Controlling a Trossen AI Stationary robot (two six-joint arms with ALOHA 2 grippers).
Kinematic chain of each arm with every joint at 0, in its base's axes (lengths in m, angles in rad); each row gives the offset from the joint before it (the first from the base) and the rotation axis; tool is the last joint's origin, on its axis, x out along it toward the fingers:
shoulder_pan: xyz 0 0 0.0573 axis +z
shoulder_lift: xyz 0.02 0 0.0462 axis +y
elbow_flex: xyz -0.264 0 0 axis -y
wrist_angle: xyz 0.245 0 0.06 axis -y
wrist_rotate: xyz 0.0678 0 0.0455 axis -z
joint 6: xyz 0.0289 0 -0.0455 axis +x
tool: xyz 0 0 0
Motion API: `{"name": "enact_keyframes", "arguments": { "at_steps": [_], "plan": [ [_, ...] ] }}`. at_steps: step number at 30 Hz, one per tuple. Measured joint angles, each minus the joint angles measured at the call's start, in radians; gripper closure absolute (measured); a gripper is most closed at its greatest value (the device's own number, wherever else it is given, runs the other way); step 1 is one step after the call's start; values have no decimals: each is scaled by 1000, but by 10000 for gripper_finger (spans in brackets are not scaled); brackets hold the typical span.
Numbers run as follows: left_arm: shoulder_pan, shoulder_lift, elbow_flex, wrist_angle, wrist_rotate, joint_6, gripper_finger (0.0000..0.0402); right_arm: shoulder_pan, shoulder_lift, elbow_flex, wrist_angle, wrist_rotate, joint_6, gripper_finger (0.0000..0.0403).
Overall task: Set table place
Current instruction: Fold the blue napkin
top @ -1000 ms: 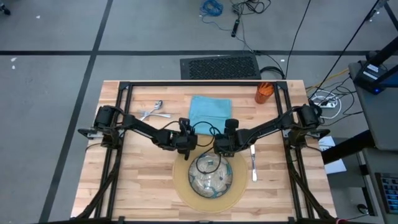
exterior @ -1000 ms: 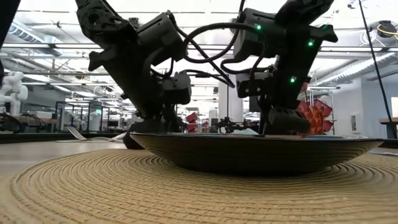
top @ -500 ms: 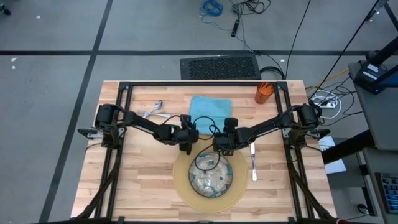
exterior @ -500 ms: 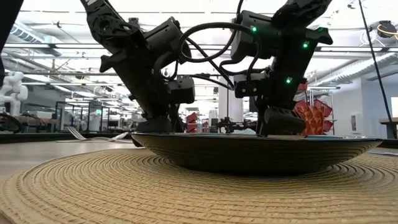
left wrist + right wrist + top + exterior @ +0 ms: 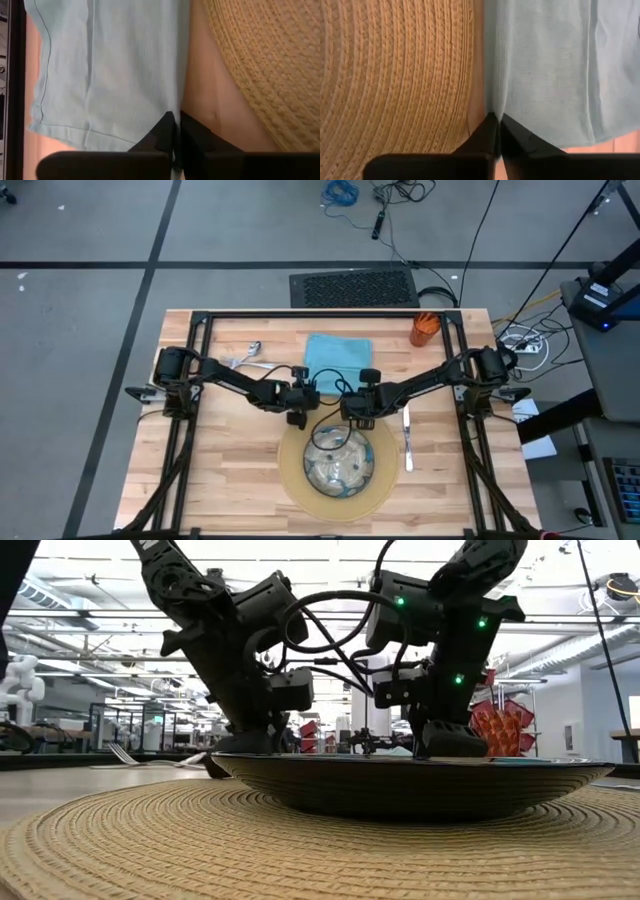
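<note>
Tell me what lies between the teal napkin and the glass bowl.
In the high view, both shut pincers, left and right, pinching the napkin's near edge, then the mat's rim before the bowl.

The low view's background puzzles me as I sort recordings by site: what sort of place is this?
Probably a large robotics lab or workshop: long ceiling lights and shelving behind the table, and loose cables on the grey floor in the high view.

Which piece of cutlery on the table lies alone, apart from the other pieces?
The knife, lying by itself on the table just right of the round mat. The other cutlery sits together at the far left, beside the napkin.
</note>
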Motion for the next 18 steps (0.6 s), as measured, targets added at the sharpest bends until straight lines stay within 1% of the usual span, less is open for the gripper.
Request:
{"name": "enact_keyframes", "arguments": {
  "at_steps": [6, 11, 13, 16, 18],
  "plan": [
    [-7, -17, 2, -73, -10, -1, 401, 27, -22, 11, -11, -47, 16, 402],
    [-32, -78, 6, -134, -16, -1, 401, 64, -65, 54, -34, -60, 23, 402],
    [-39, -98, 30, -152, -19, -1, 401, 70, -76, 84, -54, -99, 23, 403],
    [-45, -120, 61, -175, -21, -1, 401, 62, -79, 123, -91, -196, 31, 403],
    [-46, -138, 71, -185, -14, 0, 401, 58, -78, 143, -115, -211, 37, 403]
  ]
}}
